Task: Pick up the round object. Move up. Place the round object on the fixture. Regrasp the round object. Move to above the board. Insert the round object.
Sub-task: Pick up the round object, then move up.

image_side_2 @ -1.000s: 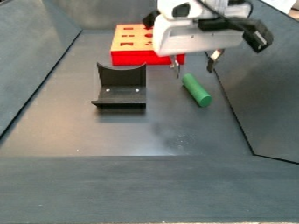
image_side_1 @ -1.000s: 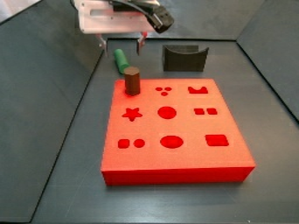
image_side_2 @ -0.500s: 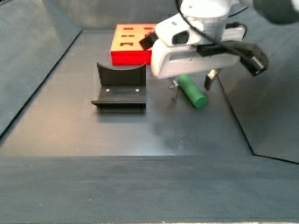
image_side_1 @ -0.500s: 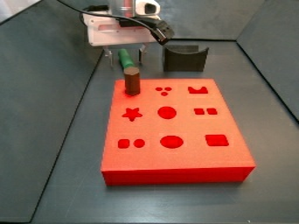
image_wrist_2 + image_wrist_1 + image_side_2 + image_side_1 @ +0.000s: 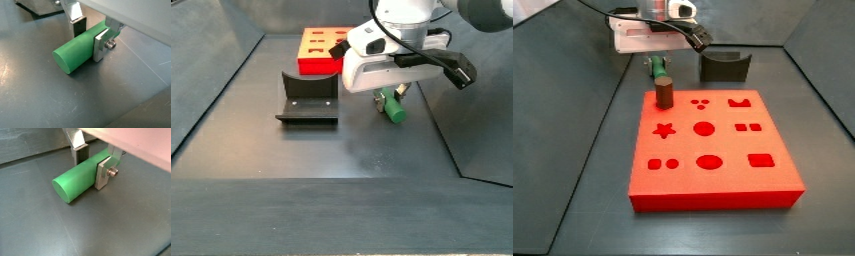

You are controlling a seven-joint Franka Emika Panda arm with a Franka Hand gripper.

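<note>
Lying on the bench, the round object (image 5: pixel 80 178) is straddled by the claw (image 5: pixel 93 164), plates seemingly touching it; lift, fixture (image 5: pixel 307 97), regrasp, board (image 5: pixel 711 146) insertion remain.

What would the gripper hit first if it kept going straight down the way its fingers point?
The gripper points down with its fingers either side of the round object, which lies on the floor. Probably the fingertips meet the floor first; the remaining gap is unclear.
</note>
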